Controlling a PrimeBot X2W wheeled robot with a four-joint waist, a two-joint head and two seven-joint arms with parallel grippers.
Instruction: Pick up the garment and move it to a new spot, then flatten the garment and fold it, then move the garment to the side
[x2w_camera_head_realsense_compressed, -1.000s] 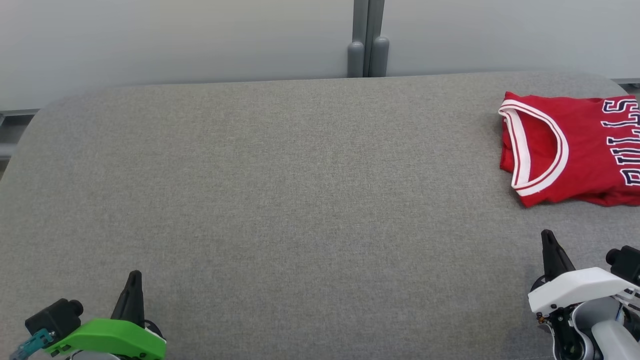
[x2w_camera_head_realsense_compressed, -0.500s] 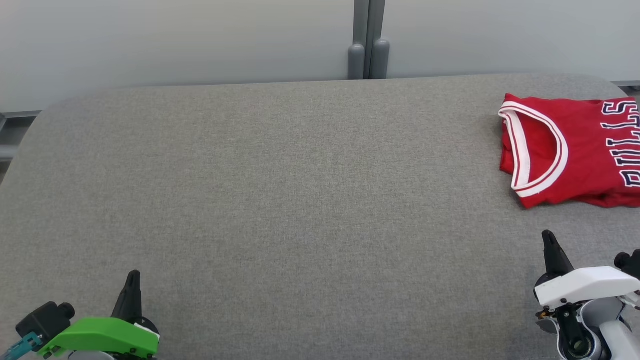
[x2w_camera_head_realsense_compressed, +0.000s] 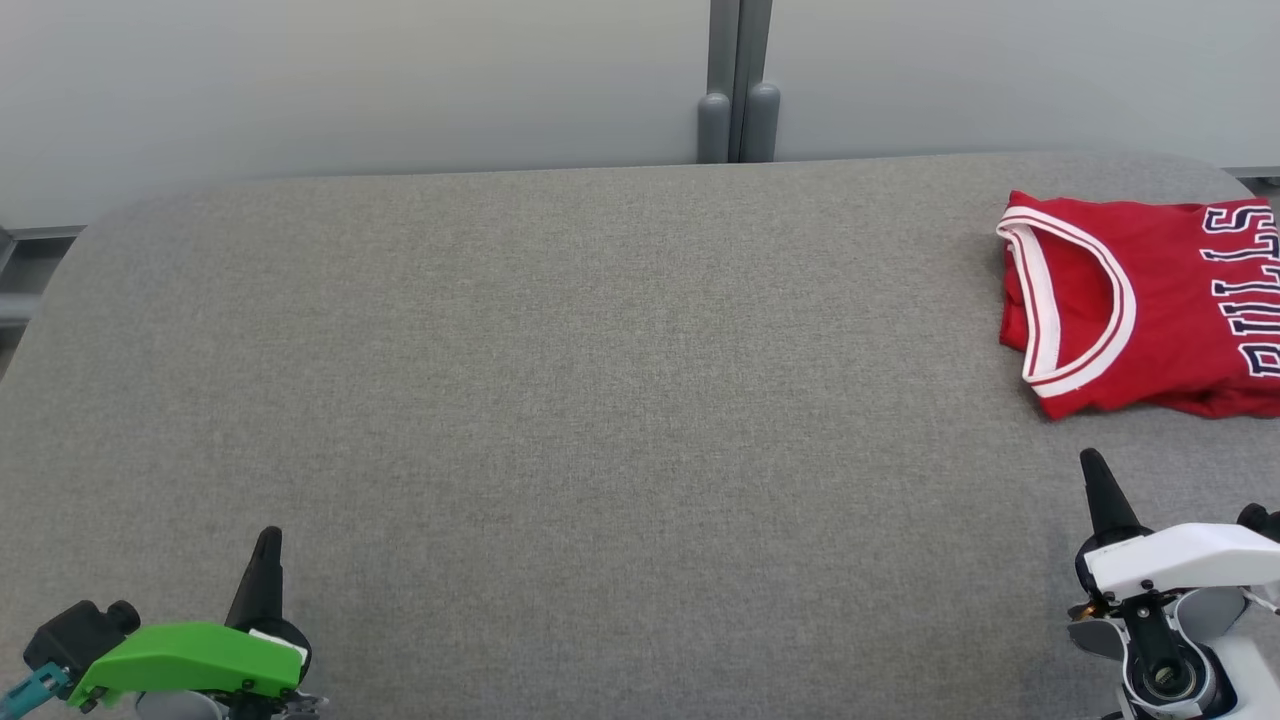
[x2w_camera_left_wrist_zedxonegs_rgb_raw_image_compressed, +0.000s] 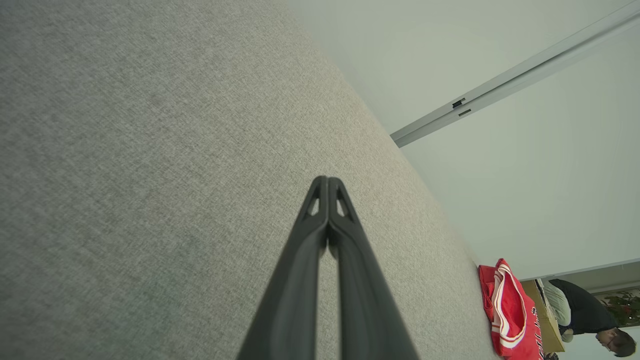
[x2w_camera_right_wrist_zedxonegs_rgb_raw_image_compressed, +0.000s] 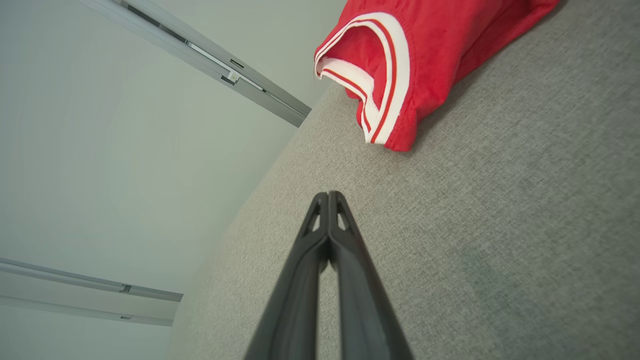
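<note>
A grey fabric-covered table (x2w_camera_head_realsense_compressed: 600, 350) stands against pale wall panels (x2w_camera_head_realsense_compressed: 350, 80). We see the red jersey (x2w_camera_head_realsense_compressed: 1170, 300) lying folded at two o'clock, close to the far edge and running off the frame's right side, its white-trimmed neckline facing the table's middle. Against a second ago the whole head picture has slipped slightly downward, which is the camera moving; the jersey keeps its place on the cloth. Both gripper housings sit higher in frame than they did. The left gripper (x2w_camera_head_realsense_compressed: 267, 535) waits at seven o'clock and the right gripper (x2w_camera_head_realsense_compressed: 1090, 458) at four o'clock, each with its dark fingers pressed together, pinching nothing. From nine o'clock to one o'clock we find broad bare cloth between the rounded corners. The right wrist view shows the jersey's nearest fold just ahead of the fingertips but apart from them. The left wrist view brings us a person (x2w_camera_left_wrist_zedxonegs_rgb_raw_image_compressed: 585, 312) in a dark top beyond the jersey.
</note>
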